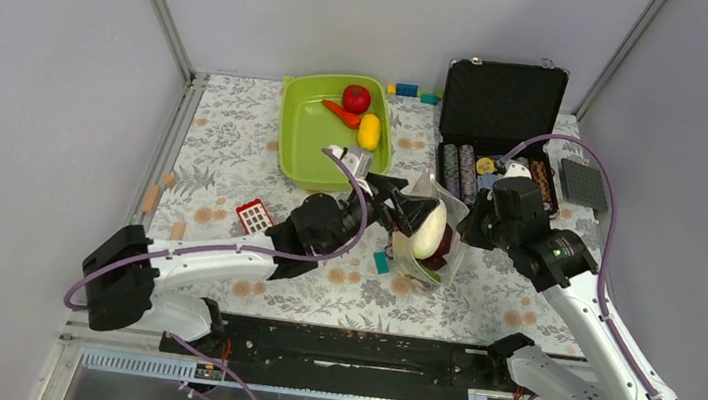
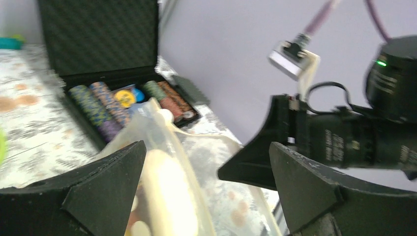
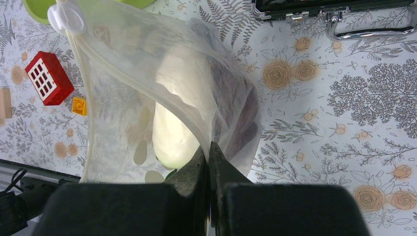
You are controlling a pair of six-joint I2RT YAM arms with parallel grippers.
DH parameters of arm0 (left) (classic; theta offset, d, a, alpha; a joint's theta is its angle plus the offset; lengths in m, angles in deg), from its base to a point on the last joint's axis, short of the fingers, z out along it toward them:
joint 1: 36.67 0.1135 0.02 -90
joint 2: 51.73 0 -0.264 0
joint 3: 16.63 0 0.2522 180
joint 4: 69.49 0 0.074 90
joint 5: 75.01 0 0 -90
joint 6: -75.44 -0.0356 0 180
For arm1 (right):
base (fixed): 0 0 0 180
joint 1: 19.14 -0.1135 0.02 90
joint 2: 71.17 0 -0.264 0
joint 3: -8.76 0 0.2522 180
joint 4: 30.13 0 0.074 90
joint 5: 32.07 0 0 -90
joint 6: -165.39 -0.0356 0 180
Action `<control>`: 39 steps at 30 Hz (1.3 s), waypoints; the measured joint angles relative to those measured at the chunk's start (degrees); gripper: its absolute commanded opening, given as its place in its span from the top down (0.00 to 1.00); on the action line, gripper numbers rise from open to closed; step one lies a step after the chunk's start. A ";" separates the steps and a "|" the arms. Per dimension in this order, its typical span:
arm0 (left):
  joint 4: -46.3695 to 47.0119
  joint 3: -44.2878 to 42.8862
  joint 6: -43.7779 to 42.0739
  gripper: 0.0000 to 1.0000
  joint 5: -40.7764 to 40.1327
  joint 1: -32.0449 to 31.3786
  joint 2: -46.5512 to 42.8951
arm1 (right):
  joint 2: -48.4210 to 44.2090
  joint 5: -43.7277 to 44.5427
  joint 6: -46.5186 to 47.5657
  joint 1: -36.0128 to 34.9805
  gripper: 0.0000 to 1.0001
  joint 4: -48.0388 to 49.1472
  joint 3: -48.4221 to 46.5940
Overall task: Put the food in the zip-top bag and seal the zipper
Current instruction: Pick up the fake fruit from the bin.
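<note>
filling the bag looks half done: right gripper pinches its edge, left gripper gapes empty at its mouth. next should come the tomato in the tray, upper centre.

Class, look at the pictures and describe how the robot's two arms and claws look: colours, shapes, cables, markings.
The left arm and right arm have white shells with black joints and bases. A purple cable loops along each. The left claw and right claw are black, each with two wedge-shaped fingers. The right wrist carries a green light and faint white lettering.
</note>
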 measured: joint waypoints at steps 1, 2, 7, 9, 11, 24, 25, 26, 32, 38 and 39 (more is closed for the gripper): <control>-3.23 -0.96 0.02 0.01 -1.22 0.33 -0.70 | 0.00 0.00 0.02 0.00 1.00 -0.02 0.00; -5.77 -1.90 0.07 0.01 -2.05 0.81 -1.11 | 0.00 0.00 0.02 0.00 1.00 -0.02 0.00; -18.38 -5.68 2.58 0.01 -3.56 8.74 -2.38 | 0.48 -0.02 0.09 0.00 1.00 -0.11 -0.35; -23.06 -6.69 3.98 0.01 -2.43 13.60 -2.05 | 0.63 -0.02 0.24 0.00 1.00 -0.11 -0.59; -28.02 -8.98 5.27 0.01 -0.42 19.37 -0.24 | 0.63 -0.02 0.26 0.00 1.00 -0.20 -0.72; -35.34 -35.39 7.37 0.02 20.55 40.96 35.87 | 1.44 0.92 1.05 0.00 1.00 -0.35 -0.83; -35.80 -39.21 7.28 0.03 22.69 41.64 39.56 | 1.49 1.05 1.09 0.00 1.00 -0.37 -0.83; -36.24 -42.69 7.23 0.04 24.24 42.16 42.88 | 1.49 1.11 1.14 0.00 1.00 -0.42 -0.83; -38.03 -53.29 9.11 0.05 29.79 43.65 54.14 | 1.62 1.81 1.53 0.00 1.00 -0.44 -0.83; -38.01 -55.65 12.44 0.11 32.68 43.69 59.08 | 2.43 2.45 1.60 0.00 1.00 -0.44 -0.90; -38.05 -56.00 12.96 0.12 33.09 43.69 59.84 | 2.49 2.47 1.60 0.00 1.00 -0.44 -0.90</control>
